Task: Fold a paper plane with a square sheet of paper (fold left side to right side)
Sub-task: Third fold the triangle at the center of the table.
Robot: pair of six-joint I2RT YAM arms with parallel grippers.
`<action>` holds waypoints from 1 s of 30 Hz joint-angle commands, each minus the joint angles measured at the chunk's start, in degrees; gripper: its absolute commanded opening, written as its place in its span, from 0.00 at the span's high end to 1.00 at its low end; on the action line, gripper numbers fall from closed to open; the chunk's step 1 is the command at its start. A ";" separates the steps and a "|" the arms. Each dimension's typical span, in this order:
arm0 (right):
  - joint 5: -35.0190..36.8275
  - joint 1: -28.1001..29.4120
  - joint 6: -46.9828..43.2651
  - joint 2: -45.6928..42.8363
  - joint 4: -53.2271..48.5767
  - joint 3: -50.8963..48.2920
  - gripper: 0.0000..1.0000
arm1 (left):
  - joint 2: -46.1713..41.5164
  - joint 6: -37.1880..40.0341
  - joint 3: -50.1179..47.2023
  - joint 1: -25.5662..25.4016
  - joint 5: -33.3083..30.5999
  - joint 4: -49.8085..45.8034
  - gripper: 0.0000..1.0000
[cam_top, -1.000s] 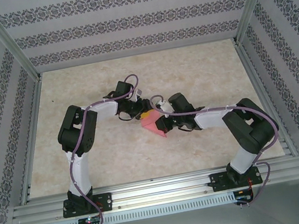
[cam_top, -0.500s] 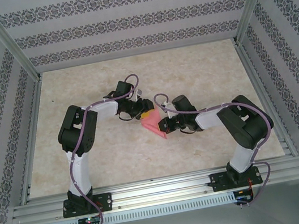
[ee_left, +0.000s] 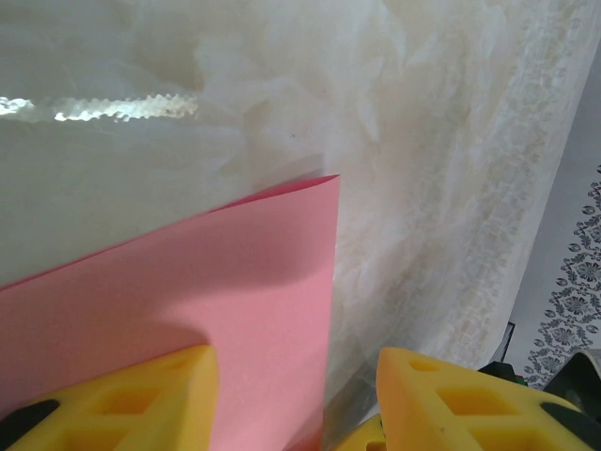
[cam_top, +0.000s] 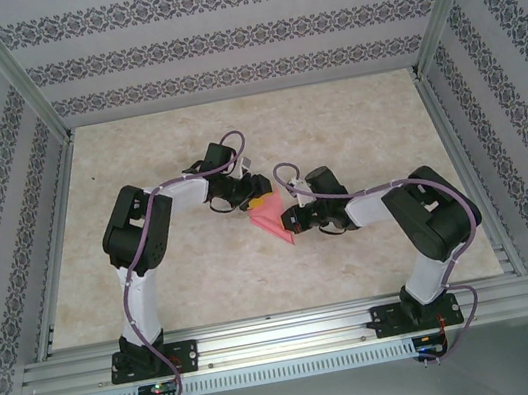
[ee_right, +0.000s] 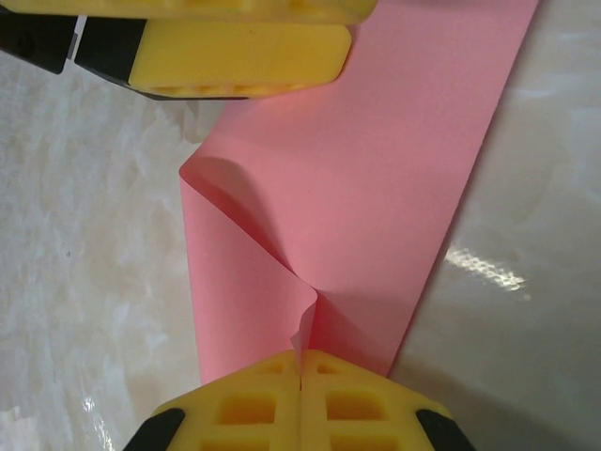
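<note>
While right jaws pinch raised crease of thin matte pink sheet [ee_right: 376, 169], left jaws spread.

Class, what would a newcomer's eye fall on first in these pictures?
The pink-red paper stands out in the middle of the pale table. The right tool is shut on its buckled edge. The left tool, fingers apart, sits at the opposite end.
</note>
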 commanded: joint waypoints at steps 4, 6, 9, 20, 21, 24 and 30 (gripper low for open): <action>-1.29 -0.50 -1.35 1.70 -1.49 2.36 1.00 | 5.42 1.57 -1.81 -1.27 -5.93 -4.13 0.51; -1.15 -0.50 -1.42 2.10 -1.89 2.50 1.00 | 5.37 1.70 -1.82 -1.29 -5.91 -4.11 0.51; -0.87 -0.50 -1.25 2.27 -1.82 2.48 1.00 | 5.35 1.80 -1.83 -1.27 -5.94 -4.19 0.51; 0.02 0.02 -1.67 4.29 -4.63 3.31 1.00 | 4.94 1.84 -1.66 -1.27 -5.78 -4.41 0.50; 0.02 0.03 -1.76 4.56 -5.05 3.59 1.00 | 4.76 1.91 -1.50 -1.27 -5.70 -4.54 0.50; 0.11 0.15 -1.85 4.93 -5.74 3.80 1.00 | 3.89 2.80 -0.41 -1.27 -5.56 -6.06 0.49; 0.64 0.21 -2.58 5.10 -7.63 4.31 1.00 | 1.35 4.72 3.36 -0.62 -5.59 -10.41 0.46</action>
